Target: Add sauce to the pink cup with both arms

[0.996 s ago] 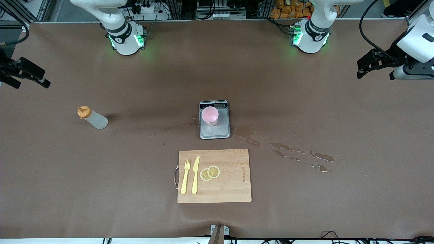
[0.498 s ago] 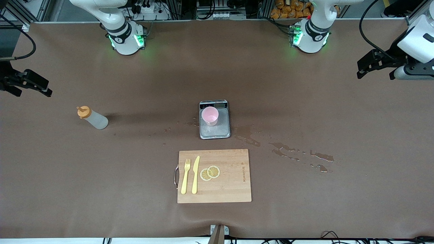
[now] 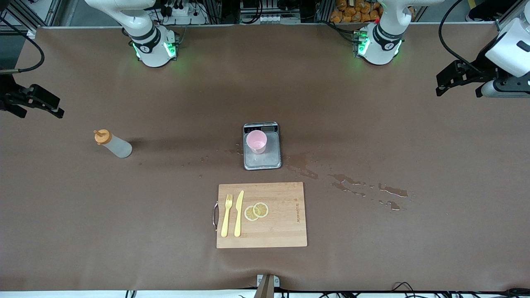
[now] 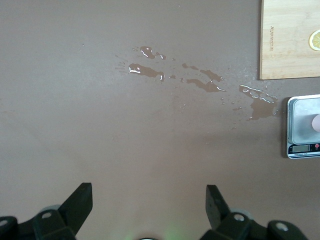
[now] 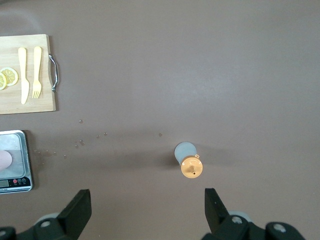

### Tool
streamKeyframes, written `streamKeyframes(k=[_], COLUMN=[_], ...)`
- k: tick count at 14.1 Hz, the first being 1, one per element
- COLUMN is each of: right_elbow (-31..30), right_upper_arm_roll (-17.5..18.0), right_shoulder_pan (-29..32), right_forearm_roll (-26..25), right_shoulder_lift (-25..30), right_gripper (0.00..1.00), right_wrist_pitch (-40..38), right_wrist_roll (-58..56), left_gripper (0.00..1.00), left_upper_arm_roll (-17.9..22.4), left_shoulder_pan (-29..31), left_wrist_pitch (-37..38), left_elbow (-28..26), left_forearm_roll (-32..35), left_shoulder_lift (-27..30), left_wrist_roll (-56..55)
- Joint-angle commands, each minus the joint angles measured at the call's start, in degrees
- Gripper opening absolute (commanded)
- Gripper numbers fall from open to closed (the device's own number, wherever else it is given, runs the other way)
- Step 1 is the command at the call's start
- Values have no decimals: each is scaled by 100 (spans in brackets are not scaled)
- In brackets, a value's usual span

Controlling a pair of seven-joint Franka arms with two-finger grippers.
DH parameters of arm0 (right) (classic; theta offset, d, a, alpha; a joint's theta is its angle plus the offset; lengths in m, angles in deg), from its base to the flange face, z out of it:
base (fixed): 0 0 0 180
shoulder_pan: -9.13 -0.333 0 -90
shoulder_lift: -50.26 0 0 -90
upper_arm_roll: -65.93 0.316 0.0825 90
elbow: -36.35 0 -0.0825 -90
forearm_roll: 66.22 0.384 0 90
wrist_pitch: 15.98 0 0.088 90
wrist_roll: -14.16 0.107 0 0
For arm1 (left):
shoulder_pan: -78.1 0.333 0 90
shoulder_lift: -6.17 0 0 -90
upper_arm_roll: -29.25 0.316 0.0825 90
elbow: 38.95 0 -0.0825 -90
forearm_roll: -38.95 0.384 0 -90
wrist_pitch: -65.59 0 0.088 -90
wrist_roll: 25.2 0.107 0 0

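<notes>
The sauce bottle [image 3: 112,144], translucent with an orange cap, stands upright toward the right arm's end of the table; the right wrist view shows the bottle [image 5: 189,160] from above. The pink cup [image 3: 256,141] sits on a grey scale [image 3: 262,159] at the table's middle. It shows at the edge of both wrist views, as the cup [image 4: 316,122] and the cup [image 5: 4,159]. My right gripper [image 3: 40,112] hangs open and empty in the air at the table's edge, beside the bottle and apart from it; its jaws [image 5: 146,197] stand wide. My left gripper [image 3: 457,92] hovers open and empty at its own end [image 4: 147,195].
A wooden cutting board [image 3: 281,231] lies nearer the front camera than the scale, with a yellow fork [image 3: 226,215], a knife [image 3: 238,213] and two lemon slices [image 3: 256,211] on it. Wet spill patches [image 3: 352,186] spread from the scale toward the left arm's end.
My right gripper has shifted a little lower in the front view, closer to the bottle's level, then held still. The left gripper has barely moved. Both stay open.
</notes>
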Motion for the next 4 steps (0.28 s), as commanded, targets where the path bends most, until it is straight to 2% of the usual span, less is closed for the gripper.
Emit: streamKeyframes(k=[1,4], right_elbow=[71,80], right_upper_arm_roll=[-25,-25], right_shoulder_pan=[-91,-73], right_forearm_roll=[-122,-130], right_shoulder_lift=[-29,-99], right_gripper=[100,100], right_wrist_pitch=[-35,-26], right_wrist_roll=[-23,-32], left_gripper=[100,100], left_upper_arm_roll=[-34,-34], left_shoulder_pan=[36,36], left_wrist_pitch=[-39,-30], left_elbow=[-67,-67], left_forearm_roll=[26,26], left_shoulder_lift=[101,101], left_wrist_roll=[-87,-78])
